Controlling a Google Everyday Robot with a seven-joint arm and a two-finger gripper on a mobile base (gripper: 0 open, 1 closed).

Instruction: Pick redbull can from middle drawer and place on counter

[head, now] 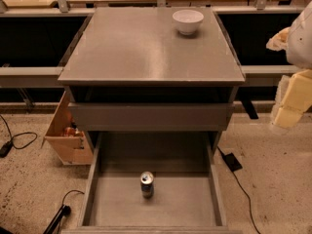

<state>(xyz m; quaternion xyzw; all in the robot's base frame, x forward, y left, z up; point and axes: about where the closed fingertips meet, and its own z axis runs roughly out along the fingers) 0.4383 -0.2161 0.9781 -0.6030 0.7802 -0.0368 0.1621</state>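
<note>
The redbull can (146, 184) stands upright near the middle of the open middle drawer (187, 206), a wide shallow grey drawer pulled out toward me. Its silver top faces up. The counter (136, 48) is the flat grey cabinet top above. My gripper (288, 112) is at the right edge of the view, cream-coloured, beside the cabinet at the height of the upper drawer. It is far to the right of the can and well above it, and it holds nothing that I can see.
A white bowl (187, 21) sits at the counter's back right. A drawer showing only its grey front panel (148, 116) is above the open one. A cardboard box (66, 133) leans at the cabinet's left. Cables (19, 140) and a black block (232, 161) lie on the floor.
</note>
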